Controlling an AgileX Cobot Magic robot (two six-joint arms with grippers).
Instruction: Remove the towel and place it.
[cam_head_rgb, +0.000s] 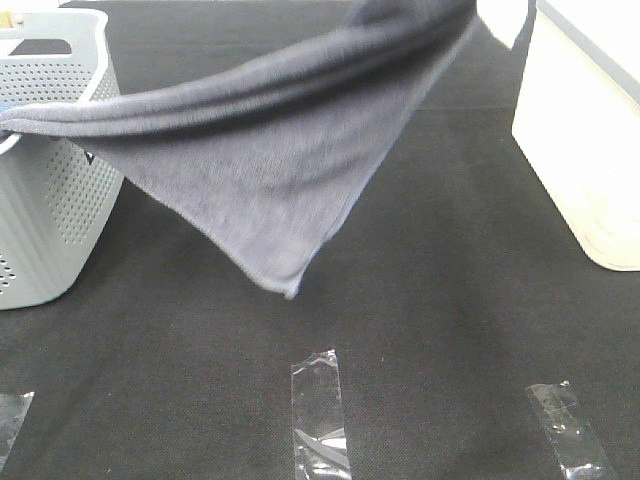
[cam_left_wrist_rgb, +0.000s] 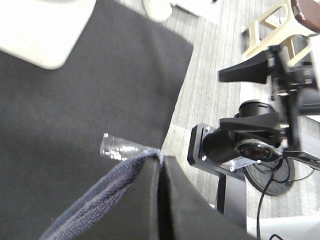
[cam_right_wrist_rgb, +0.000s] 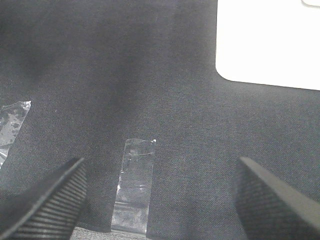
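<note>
The greyish-purple towel (cam_head_rgb: 260, 150) hangs in the air above the black table (cam_head_rgb: 430, 300). It stretches from the grey basket's (cam_head_rgb: 50, 200) rim at the left up to the top edge of the exterior view, and one corner droops down at the middle. Neither gripper shows in the exterior view. In the left wrist view my left gripper (cam_left_wrist_rgb: 161, 160) is shut, with the towel's hemmed edge (cam_left_wrist_rgb: 100, 200) pinched between the jaws, high above the table. In the right wrist view my right gripper (cam_right_wrist_rgb: 160, 172) is open and empty over the black table.
A white bin (cam_head_rgb: 590, 130) stands at the right; it also shows in the right wrist view (cam_right_wrist_rgb: 270, 40). Clear tape strips (cam_head_rgb: 320, 410) (cam_head_rgb: 565, 430) lie near the front edge. The left wrist view shows the floor and a black stand (cam_left_wrist_rgb: 250, 145) beyond the table edge.
</note>
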